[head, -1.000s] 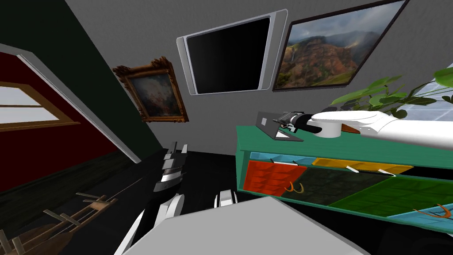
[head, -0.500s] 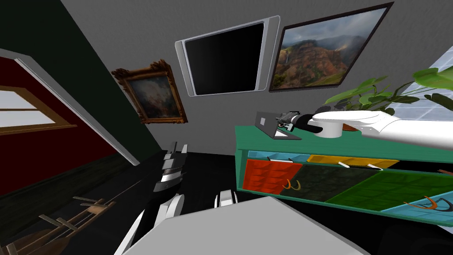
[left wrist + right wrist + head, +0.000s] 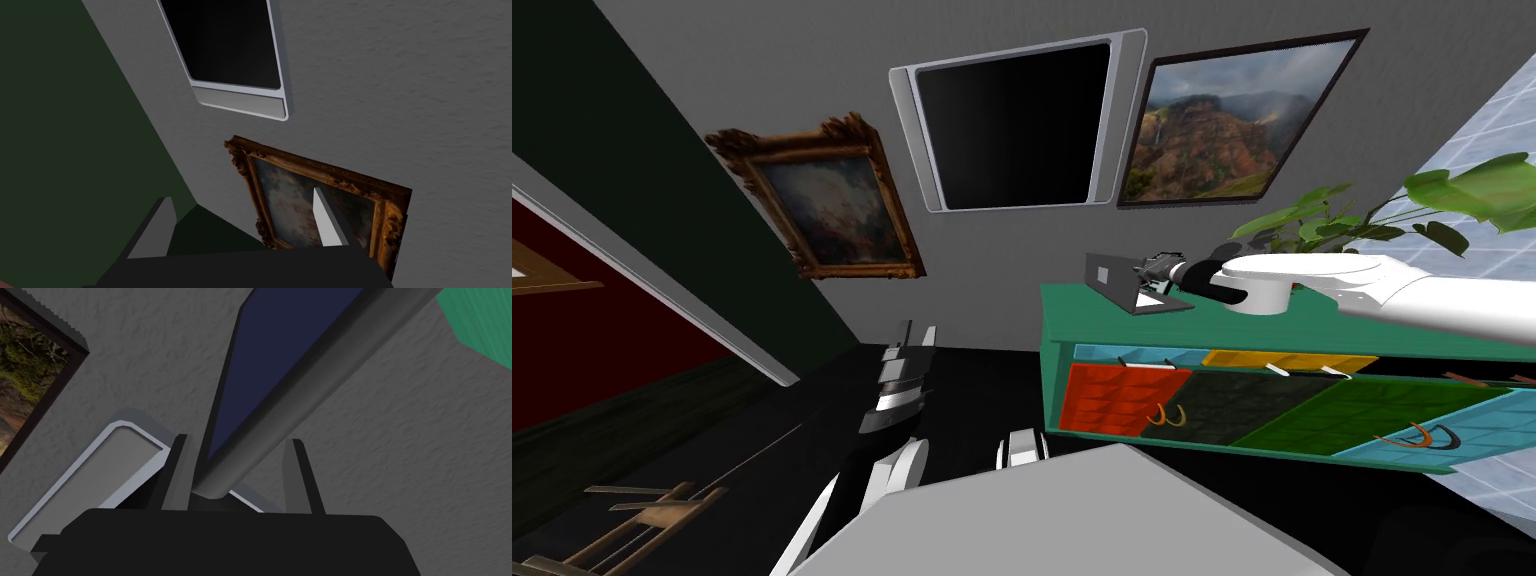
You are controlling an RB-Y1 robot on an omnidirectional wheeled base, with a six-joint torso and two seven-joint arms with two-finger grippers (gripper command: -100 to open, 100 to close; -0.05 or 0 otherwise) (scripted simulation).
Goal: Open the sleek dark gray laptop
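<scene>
On the green cabinet (image 3: 1074,308) the laptop (image 3: 1112,278) stands ajar, lid edge between the right hand's (image 3: 239,438) released fingers (image 3: 301,478).

No text, label or number can be read anywhere.

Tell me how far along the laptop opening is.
Done: the laptop on the green cabinet has its lid raised off the base. In hand: the right gripper straddles the lid's edge, open. Remaining: probably tilting the lid slightly further, then withdrawing. The left gripper hangs low, open.
</scene>
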